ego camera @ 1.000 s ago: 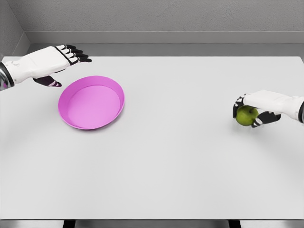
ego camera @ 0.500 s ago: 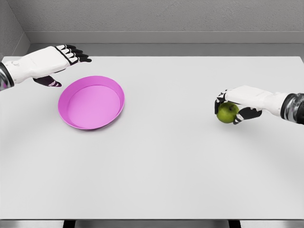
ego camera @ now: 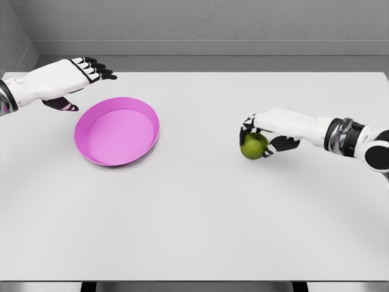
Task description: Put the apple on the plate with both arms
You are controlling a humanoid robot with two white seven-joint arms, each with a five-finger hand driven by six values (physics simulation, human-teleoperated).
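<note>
A green apple [ego camera: 253, 146] is held just above the white table, right of centre, with my right hand [ego camera: 260, 135] curled around it from above and behind. The pink plate [ego camera: 103, 154] lies on the table's left half, well apart from the apple. My left hand [ego camera: 76, 82] hovers behind the plate's far left rim, fingers stretched out and holding nothing.
The white table [ego camera: 200, 213] ends in a near edge at the bottom of the view. A grey wall runs behind its far edge.
My right hand has carried the apple leftward across the table, from near the right edge to right of centre. The left hand and the plate have not moved.
</note>
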